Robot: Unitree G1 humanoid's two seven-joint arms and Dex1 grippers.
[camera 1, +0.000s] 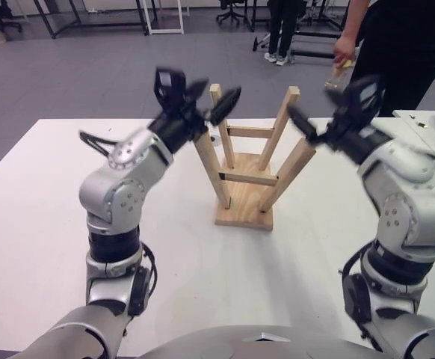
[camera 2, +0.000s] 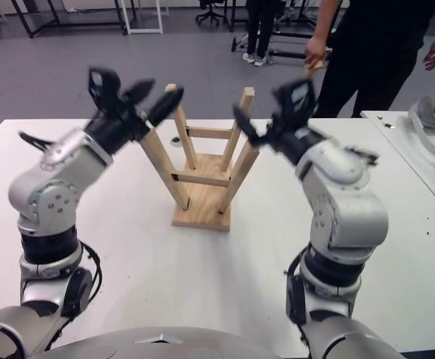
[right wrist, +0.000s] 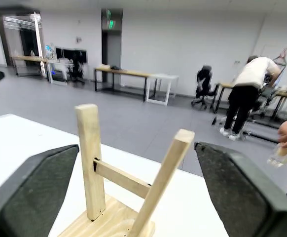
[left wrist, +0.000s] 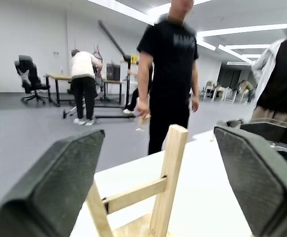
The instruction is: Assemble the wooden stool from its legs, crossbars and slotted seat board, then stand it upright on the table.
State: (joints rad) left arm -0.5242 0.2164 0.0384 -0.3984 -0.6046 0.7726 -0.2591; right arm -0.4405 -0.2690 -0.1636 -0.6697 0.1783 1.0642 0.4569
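On the table (camera 1: 45,224), upturned stool (camera 1: 244,214).

Quick tally from my end: one stool (camera 1: 245,213) on the main table (camera 1: 45,224), sitting legs-up. I count four legs (camera 1: 212,168), two crossbars (camera 1: 249,178) that I can make out, and one seat board (camera 2: 201,215) under them. Two grippers, the left gripper (camera 1: 197,96) at about 10 o'clock off the stool and the right gripper (camera 1: 333,105) at about 2 o'clock, two fingers each. Tables: two, with the second table (camera 2: 404,134) over at 3 o'clock.
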